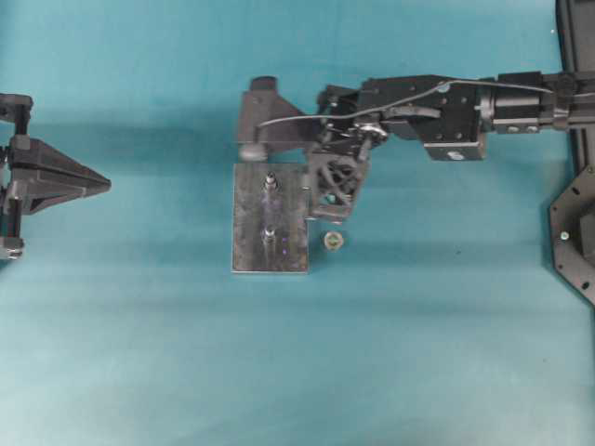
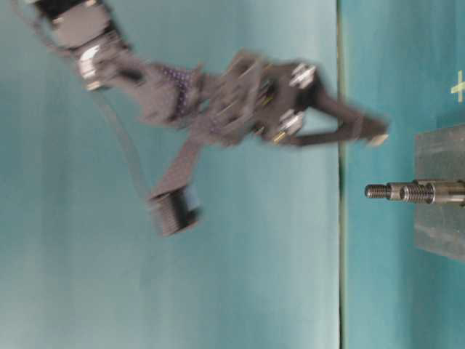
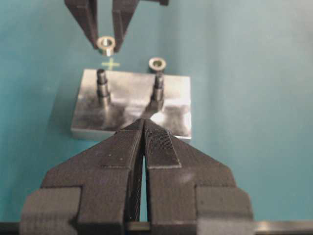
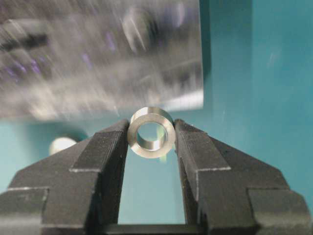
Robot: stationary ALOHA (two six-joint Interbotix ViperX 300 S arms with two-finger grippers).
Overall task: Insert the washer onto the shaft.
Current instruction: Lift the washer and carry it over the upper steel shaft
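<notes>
One washer (image 4: pixel 151 131) is pinched in the right tool (image 4: pixel 151 139), above the bench just beside the metal block (image 1: pixel 270 218) — pickup done. Neither shaft (image 3: pixel 102 85) carries it yet — alignment and lowering remain; left tool (image 3: pixel 143 128) rests pressed together.

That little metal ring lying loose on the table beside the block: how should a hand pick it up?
The spare ring lies flat, hole up, so come straight down and pinch its outer wall from two opposite sides. The right hand grips its own washer that way, probably for the same reason.
</notes>
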